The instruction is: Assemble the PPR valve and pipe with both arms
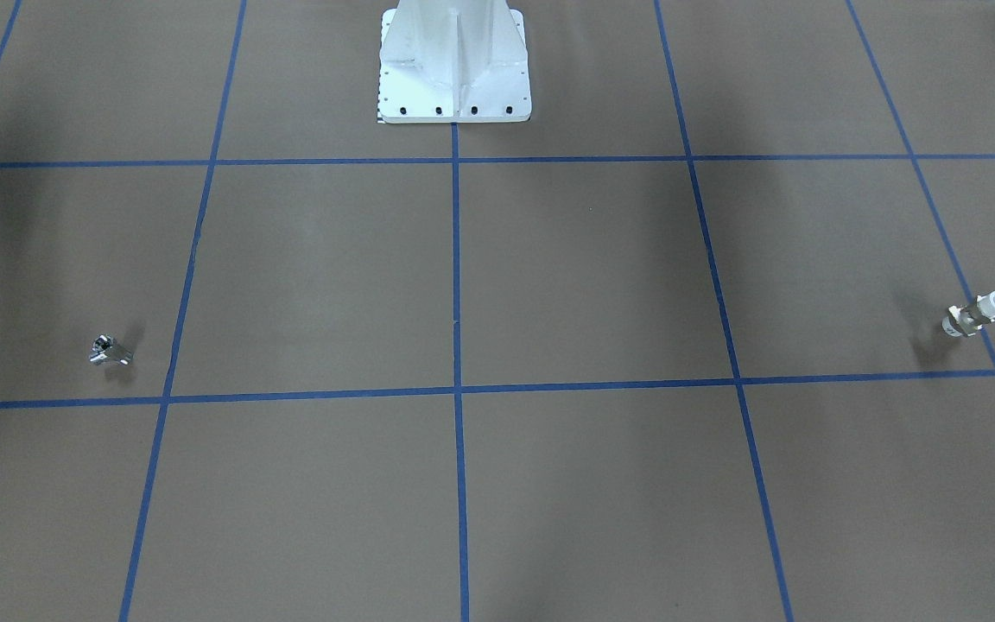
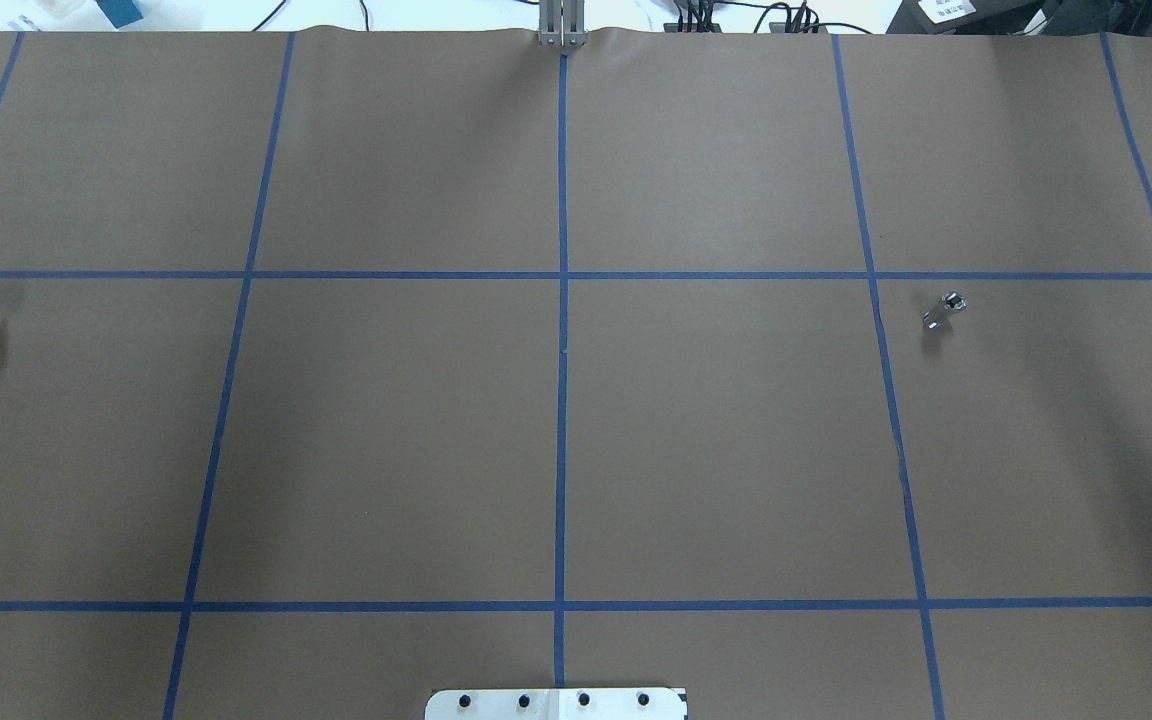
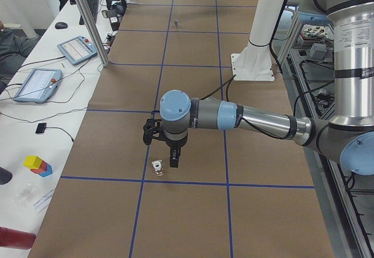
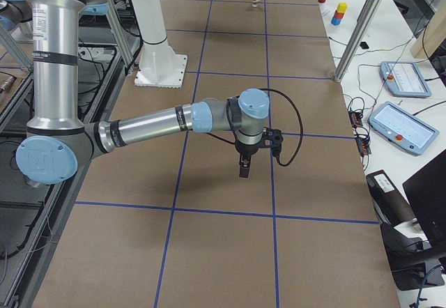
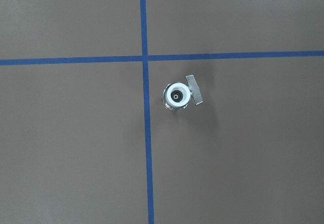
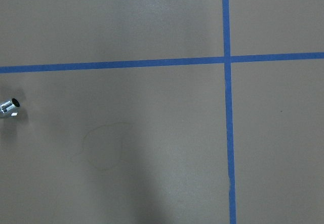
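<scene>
At the left end of the table (image 2: 386, 450) the valve (image 3: 156, 167) stands far below the left gripper (image 3: 174, 160), untouched; the pipe (image 1: 109, 351) lies well apart, near the right gripper (image 4: 244, 168); how far either gripper is open cannot be told

Brown, blue-taped table (image 1: 584, 276) carries the PPR valve (image 1: 977, 315) and pipe (image 1: 109, 351), well apart.

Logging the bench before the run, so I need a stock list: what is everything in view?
PPR valve: one, white collar on metal body, upright at the table's left end.
pipe: one, chrome, at the table's right end.
table: one, brown with blue tape grid.
pedestal base: one, white, middle of robot-side edge.
tablets: two, blue-grey, side bench.
left arm: one, grey with light-blue caps, left fingers hanging high above the valve.
right arm: one, same colours, right fingers above the table, aside from the pipe.
</scene>
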Robot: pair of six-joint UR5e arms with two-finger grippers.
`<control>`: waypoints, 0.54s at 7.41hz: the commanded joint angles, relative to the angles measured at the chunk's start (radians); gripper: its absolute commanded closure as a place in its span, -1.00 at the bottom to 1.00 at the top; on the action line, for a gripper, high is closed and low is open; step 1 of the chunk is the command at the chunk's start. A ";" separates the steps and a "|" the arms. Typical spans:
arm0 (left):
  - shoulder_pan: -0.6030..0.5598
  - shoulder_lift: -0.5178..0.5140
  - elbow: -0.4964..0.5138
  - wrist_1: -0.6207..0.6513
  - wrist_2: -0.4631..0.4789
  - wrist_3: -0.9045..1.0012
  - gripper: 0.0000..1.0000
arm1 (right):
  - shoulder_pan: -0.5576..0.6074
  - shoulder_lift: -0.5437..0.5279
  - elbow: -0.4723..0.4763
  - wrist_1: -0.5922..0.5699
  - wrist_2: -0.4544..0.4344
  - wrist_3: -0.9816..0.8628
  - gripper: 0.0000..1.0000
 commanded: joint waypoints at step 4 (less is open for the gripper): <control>0.003 0.029 -0.010 -0.025 -0.009 -0.002 -0.99 | 0.000 -0.001 0.012 0.000 -0.001 0.004 -1.00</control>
